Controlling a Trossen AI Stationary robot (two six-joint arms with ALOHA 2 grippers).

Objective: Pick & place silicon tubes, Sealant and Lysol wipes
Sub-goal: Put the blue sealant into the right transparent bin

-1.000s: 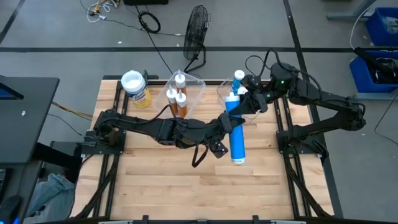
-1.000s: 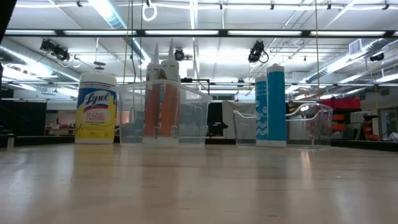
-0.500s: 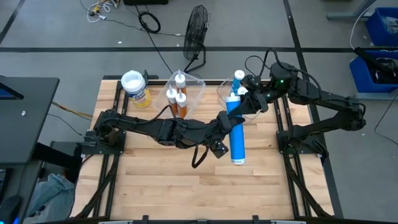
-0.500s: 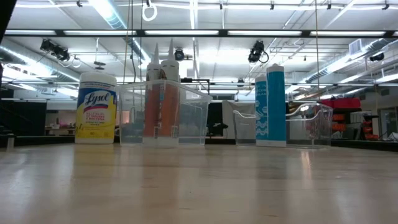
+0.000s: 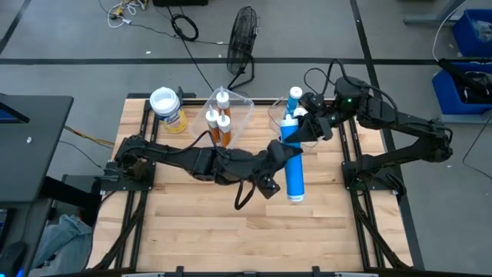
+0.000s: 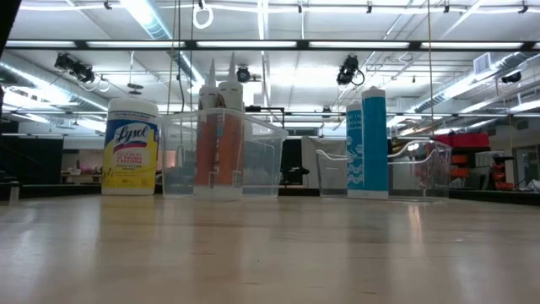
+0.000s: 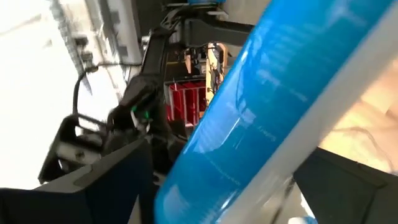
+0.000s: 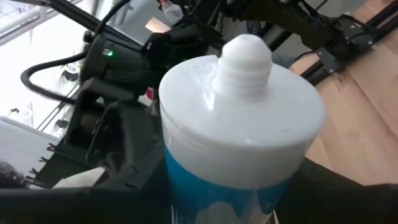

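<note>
Blue sealant tube (image 5: 294, 171) long axis front-to-back over mid-right table, white end at the back; right gripper (image 5: 296, 127) clamped on its rear end, left gripper (image 5: 283, 154) alongside, jaw state unclear

The wooden table (image 5: 231, 223) is sitting in the middle of a grey floor, and everything else is lying around it. A black wire fan (image 5: 244, 38) is standing on the floor just past the table's far edge. Black cables (image 5: 184, 29) are coiling on the floor farther out from the table beyond the fan, with a small tangle of pale wires (image 5: 123, 11) lying beside them. Blue bins (image 5: 470, 61) are sitting well off the table's far right corner. A dark desk (image 5: 27, 146) is standing just off the table's left side. Long ceiling lights (image 6: 270, 44) are glowing in the room beyond the table.
</note>
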